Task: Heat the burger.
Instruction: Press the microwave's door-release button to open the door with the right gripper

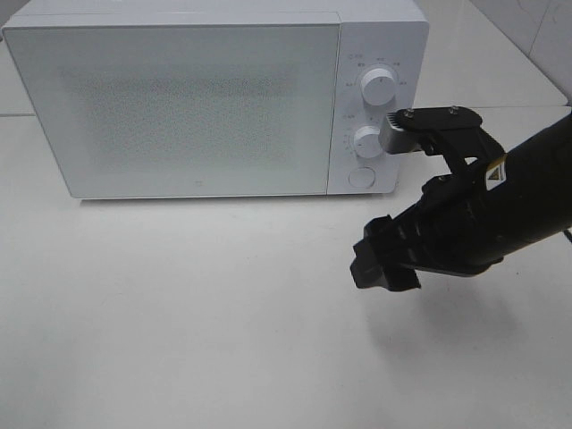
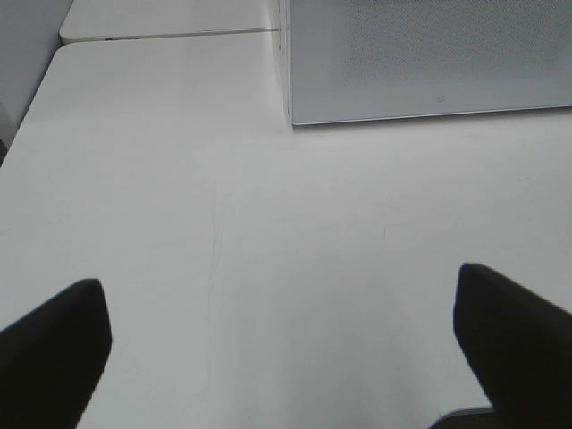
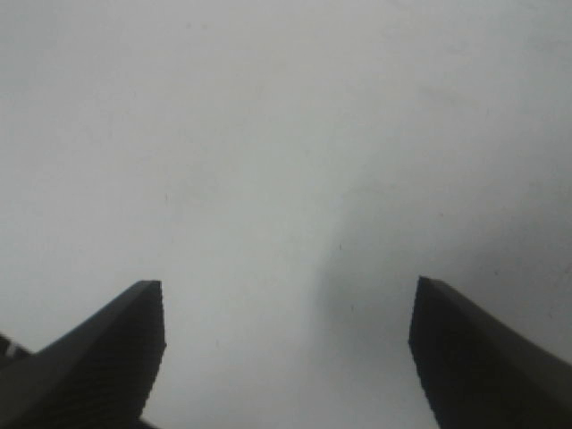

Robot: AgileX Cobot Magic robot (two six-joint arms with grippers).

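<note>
White desk (image 1: 179, 340) is carrying the closed microwave (image 1: 179, 107). The right tool (image 1: 384, 259) is hovering open and empty before the microwave's dials (image 1: 378, 88). The left tool (image 2: 281, 349) is gaping empty near the microwave's front corner. The burger is showing in no view.

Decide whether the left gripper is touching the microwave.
Apart. The left wrist view shows a stretch of bare white table between the open left gripper and the microwave.
</note>
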